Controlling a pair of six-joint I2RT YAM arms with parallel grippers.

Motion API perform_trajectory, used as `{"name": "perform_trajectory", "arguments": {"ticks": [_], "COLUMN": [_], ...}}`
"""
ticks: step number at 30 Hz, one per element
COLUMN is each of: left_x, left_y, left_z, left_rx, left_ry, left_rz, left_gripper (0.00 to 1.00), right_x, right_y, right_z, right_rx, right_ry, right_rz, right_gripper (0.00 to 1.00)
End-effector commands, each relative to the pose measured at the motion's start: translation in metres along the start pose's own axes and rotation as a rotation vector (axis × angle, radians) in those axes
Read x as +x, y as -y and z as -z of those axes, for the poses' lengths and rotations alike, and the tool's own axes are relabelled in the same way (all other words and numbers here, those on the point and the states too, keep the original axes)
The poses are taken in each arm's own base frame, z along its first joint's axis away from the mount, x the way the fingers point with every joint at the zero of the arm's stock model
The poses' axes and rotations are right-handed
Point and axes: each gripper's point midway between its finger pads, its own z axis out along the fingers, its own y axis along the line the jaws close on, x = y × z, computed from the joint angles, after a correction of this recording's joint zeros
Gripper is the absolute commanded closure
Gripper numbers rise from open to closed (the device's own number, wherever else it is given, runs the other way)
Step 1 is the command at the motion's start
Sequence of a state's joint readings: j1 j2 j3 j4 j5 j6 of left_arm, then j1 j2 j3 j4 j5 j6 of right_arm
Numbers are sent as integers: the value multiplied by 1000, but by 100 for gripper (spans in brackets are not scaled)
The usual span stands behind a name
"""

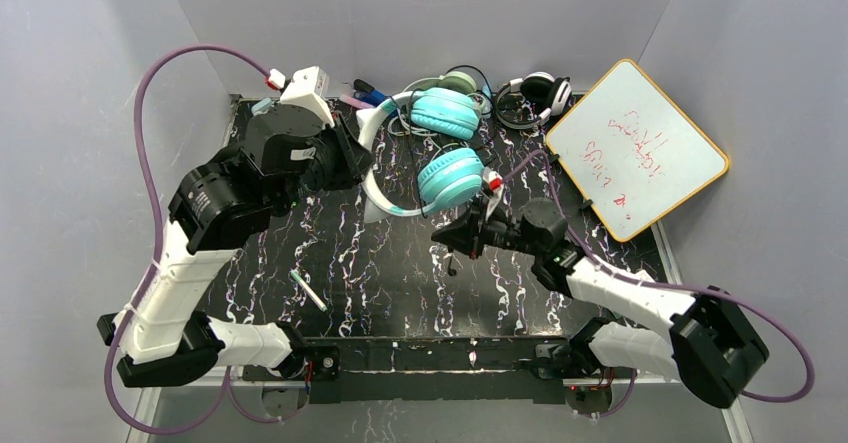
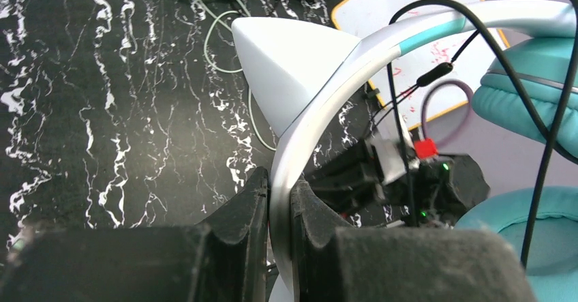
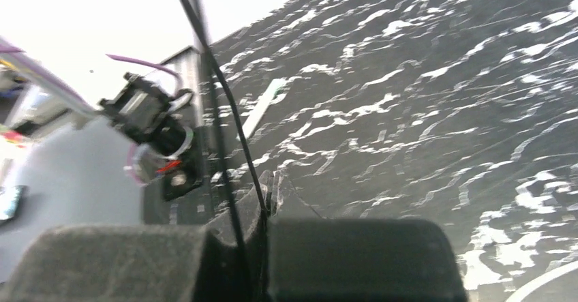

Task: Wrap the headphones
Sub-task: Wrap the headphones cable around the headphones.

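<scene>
Marbled black table [image 1: 400, 293] carries the work. We find the left claw [image 1: 356, 159] clamped tight on the white band [image 2: 320, 97] of the teal headphones [image 1: 447, 113], cups just right of it. The right claw [image 1: 442, 233] is pinched closed on a thin black cable [image 3: 228, 111], cups just beyond it.

a lab booth: plain grey walls [image 1: 80, 83] enclose a black marbled table [image 1: 400, 293] and a whiteboard [image 1: 635, 148].

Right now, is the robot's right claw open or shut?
Shut. In the right wrist view, the right gripper has its fingers pressed together, pinching the thin black cable.
</scene>
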State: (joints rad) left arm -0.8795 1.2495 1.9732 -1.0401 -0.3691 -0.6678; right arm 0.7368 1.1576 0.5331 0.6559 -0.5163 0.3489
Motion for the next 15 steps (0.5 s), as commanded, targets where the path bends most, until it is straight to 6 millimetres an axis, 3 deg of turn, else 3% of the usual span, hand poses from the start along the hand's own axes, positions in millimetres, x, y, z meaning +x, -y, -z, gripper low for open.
{"name": "perform_trajectory", "arguments": {"ticks": [1, 7, 15], "left_x": [-17, -5, -7], "left_y": [-2, -10, -33], "left_z": [-5, -35, -61], "left_rx": [-23, -92, -256], "left_ry": [112, 131, 223], "left_rz": [129, 177, 243], "left_gripper": [100, 100, 100], "right_x": [-9, -1, 5], "right_y": [-46, -76, -108], "right_z": [16, 18, 7], "right_rx": [-120, -123, -137], "right_ry": [78, 26, -48], "right_rz": [-103, -200, -283], "right_gripper": [99, 99, 99]}}
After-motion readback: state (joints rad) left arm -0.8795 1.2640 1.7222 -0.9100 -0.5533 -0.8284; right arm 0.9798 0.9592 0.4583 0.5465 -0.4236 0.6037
